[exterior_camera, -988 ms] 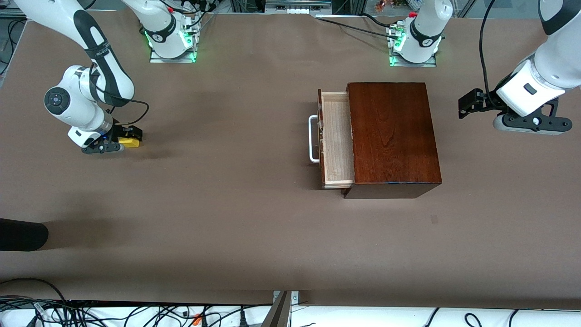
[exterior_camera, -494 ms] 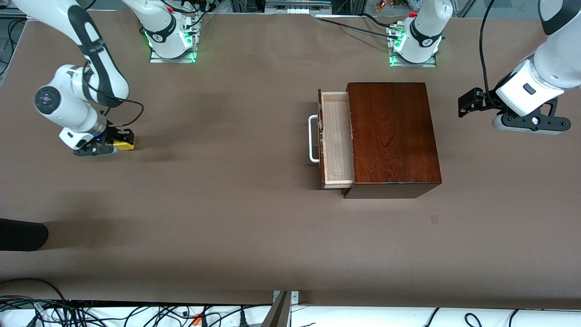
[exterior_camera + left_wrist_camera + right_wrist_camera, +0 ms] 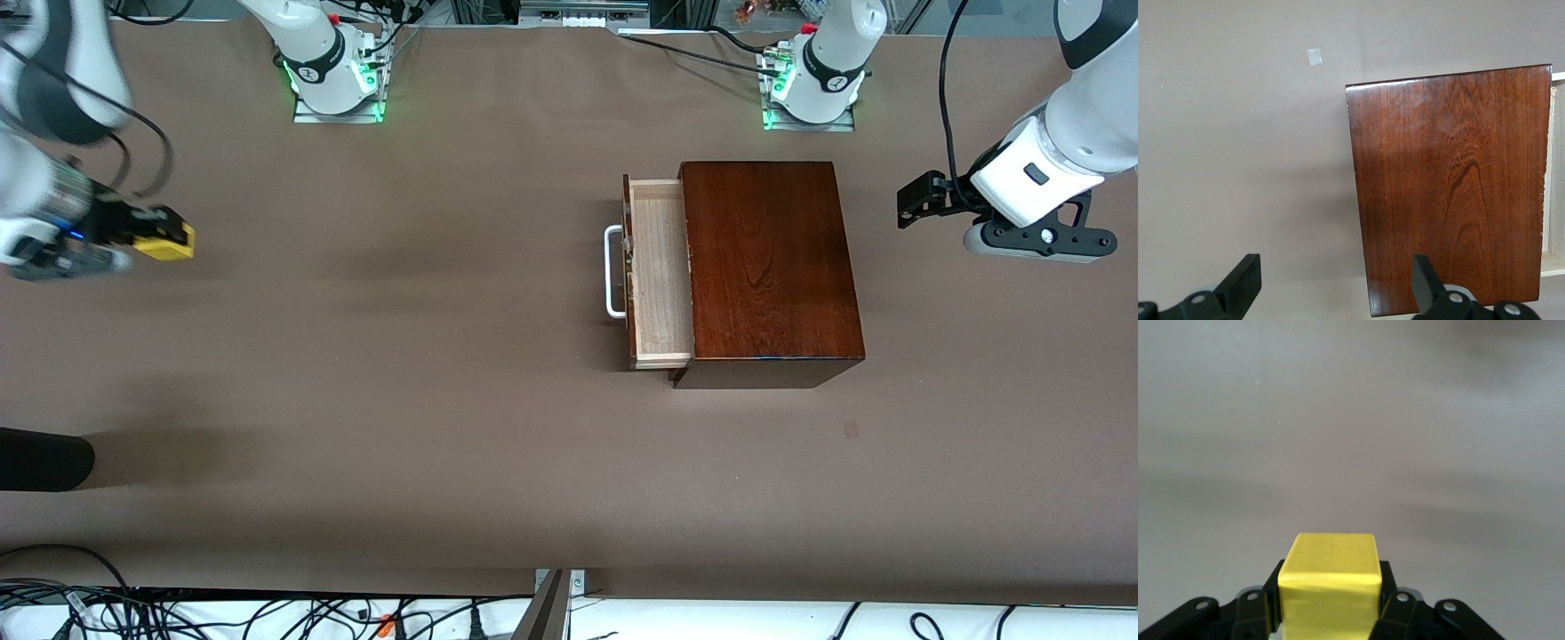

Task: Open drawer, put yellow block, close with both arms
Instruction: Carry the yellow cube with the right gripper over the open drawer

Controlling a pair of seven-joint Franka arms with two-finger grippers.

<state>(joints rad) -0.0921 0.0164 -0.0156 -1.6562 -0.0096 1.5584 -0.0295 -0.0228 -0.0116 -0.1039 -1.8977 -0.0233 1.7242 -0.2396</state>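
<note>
The drawer (image 3: 661,271) stands pulled out of the reddish-brown wooden box (image 3: 766,267), its white bar handle (image 3: 612,271) toward the right arm's end of the table. The pale tray shows nothing inside. My right gripper (image 3: 160,242) is shut on the yellow block (image 3: 165,244) and holds it in the air over bare table at the right arm's end. The block fills the jaws in the right wrist view (image 3: 1331,587). My left gripper (image 3: 916,203) is open and empty in the air beside the box, at the left arm's end; its wrist view shows the box top (image 3: 1451,187).
A small pale mark (image 3: 851,430) lies on the brown table (image 3: 427,400) nearer the front camera than the box. A dark object (image 3: 40,458) juts in at the table's edge at the right arm's end. Cables lie along the front edge.
My right gripper has lifted the yellow block off the table and carried it toward the right arm's end. The left arm has barely moved. The drawer is as before.
</note>
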